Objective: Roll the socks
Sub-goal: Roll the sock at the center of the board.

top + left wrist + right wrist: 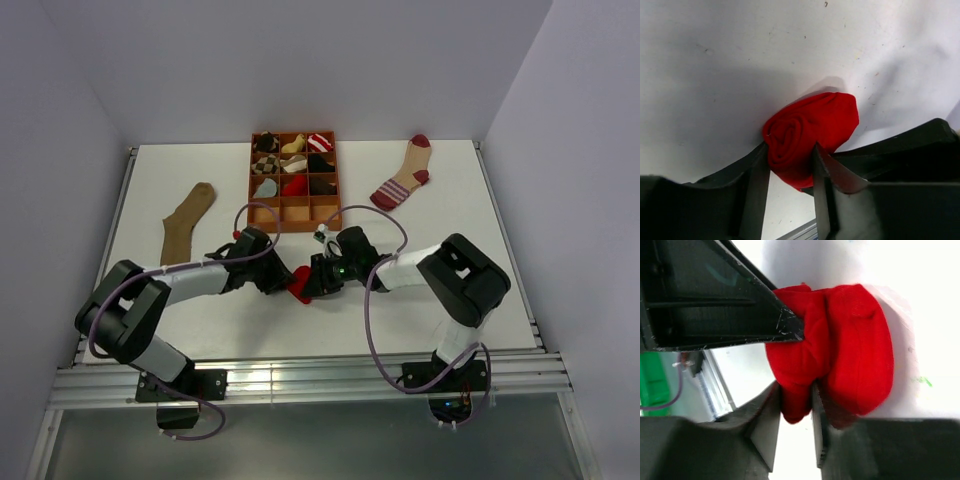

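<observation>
Two dark fingers [756, 192] of the left jaws sit close up in the left wrist view. They squeeze the red sock [807, 132] between them. That sock is rolled into a tight little ball, and the swirl of the roll shows at the end that faces these jaws. One finger touches each side of the roll. Most of the roll sticks out past the tips and rests on the white bench [715, 75].

The right jaws meet the same roll from the other side. Their fingers [765, 432] are close together and pinch a small fold of red cloth. The fat part of the roll bulges out just beside these jaws. A pointed tip of the left jaws pokes into the roll right above them.

From above, the left arm [190, 280] and the right arm [420, 270] lean in toward each other, with the sock between their jaws. Just past the jaws, on the side away from the arm bases, sits an orange tray [297, 211] with small boxes. Some boxes hold little sock bundles [293, 165].

Well off to the left of the left jaws, a brown sock [187, 222] lies flat. Well off to the right of the right jaws, and farther back, a striped sock [405, 175] lies flat. It is beige with dark red bands, toe and heel.
</observation>
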Robot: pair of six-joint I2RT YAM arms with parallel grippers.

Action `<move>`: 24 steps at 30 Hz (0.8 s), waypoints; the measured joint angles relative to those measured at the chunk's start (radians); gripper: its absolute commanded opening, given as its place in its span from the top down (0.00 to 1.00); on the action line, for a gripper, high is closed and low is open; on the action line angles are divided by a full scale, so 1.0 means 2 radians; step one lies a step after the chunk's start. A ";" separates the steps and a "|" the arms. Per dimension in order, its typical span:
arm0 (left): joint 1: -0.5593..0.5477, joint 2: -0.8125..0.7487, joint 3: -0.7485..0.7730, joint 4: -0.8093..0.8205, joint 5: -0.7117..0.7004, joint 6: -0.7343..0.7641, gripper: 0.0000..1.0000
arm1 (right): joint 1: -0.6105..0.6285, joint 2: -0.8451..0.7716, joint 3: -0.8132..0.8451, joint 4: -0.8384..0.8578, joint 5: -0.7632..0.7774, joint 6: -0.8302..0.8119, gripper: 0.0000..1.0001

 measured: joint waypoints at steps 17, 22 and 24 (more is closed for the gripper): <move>-0.004 0.146 0.261 -0.283 -0.015 0.153 0.62 | 0.153 -0.154 0.016 -0.138 0.377 -0.101 0.41; -0.004 0.174 0.303 -0.326 -0.012 0.182 0.61 | 0.212 -0.127 0.041 -0.151 0.478 -0.128 0.41; -0.004 0.179 0.312 -0.336 -0.012 0.190 0.61 | 0.231 -0.107 0.053 -0.151 0.508 -0.136 0.41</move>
